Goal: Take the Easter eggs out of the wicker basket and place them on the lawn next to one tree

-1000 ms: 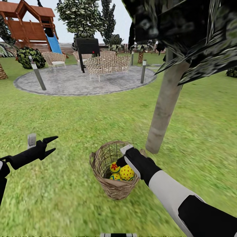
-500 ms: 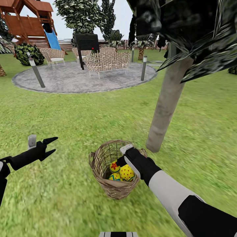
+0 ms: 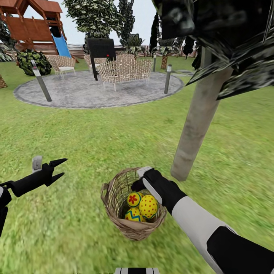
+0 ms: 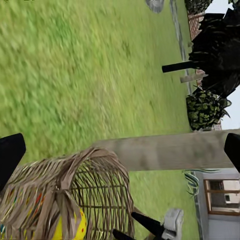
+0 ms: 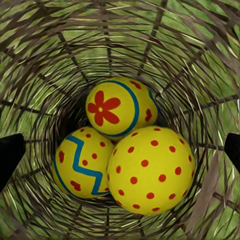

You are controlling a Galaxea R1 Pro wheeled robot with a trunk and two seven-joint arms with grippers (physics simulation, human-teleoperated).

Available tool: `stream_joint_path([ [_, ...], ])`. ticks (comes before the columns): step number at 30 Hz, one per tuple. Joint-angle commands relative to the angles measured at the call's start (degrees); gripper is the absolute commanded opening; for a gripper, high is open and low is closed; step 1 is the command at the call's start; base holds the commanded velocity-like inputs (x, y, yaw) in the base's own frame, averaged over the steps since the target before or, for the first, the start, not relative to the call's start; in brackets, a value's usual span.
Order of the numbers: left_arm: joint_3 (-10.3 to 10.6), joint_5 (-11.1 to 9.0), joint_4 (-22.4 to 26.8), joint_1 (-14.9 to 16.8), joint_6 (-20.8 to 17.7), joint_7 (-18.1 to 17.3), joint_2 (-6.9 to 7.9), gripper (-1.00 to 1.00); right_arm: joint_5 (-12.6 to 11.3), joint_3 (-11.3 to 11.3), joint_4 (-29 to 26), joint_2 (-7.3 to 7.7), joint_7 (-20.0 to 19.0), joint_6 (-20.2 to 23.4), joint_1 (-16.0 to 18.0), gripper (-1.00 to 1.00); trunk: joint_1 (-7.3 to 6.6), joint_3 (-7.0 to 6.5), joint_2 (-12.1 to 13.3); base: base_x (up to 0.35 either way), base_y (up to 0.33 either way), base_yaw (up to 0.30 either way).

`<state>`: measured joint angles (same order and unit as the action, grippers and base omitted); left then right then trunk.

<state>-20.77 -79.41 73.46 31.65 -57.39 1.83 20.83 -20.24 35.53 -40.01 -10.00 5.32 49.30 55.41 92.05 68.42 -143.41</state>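
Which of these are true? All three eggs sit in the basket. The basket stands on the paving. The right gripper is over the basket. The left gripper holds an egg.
1. All three eggs sit in the basket: true.
2. The basket stands on the paving: false, it is on the lawn near the tree.
3. The right gripper is over the basket: true.
4. The left gripper holds an egg: false, it is open and empty.

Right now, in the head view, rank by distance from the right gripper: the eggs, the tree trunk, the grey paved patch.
1. Easter eggs, just below the right gripper, inside the wicker basket.
2. Tree trunk, to its right.
3. Grey paved patch, far ahead.
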Motion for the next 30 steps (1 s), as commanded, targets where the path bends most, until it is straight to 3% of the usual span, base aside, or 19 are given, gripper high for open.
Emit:
stream_joint_path([
  [1,-0.07,-0.22,0.02,0.02,-0.27,0.19,0.00,1.00,-0.70,0.15,-0.11,0.00,0.66,0.85,0.05,1.00,-0.01,0.12,-0.02,0.001,0.000,0.121],
  [7,-0.06,-0.22,0.02,0.02,-0.27,0.20,0.00,1.00,-0.86,0.16,-0.30,0.00,0.83,6.87,0.08,1.00,-0.01,0.62,-0.02,0.000,0.000,0.136],
  [30,-0.06,-0.22,0.00,0.03,-0.27,0.21,0.00,1.00,-0.61,-0.22,0.38,0.00,4.01,6.79,0.05,1.00,-0.01,2.56,-0.02,0.000,0.000,0.145],
])
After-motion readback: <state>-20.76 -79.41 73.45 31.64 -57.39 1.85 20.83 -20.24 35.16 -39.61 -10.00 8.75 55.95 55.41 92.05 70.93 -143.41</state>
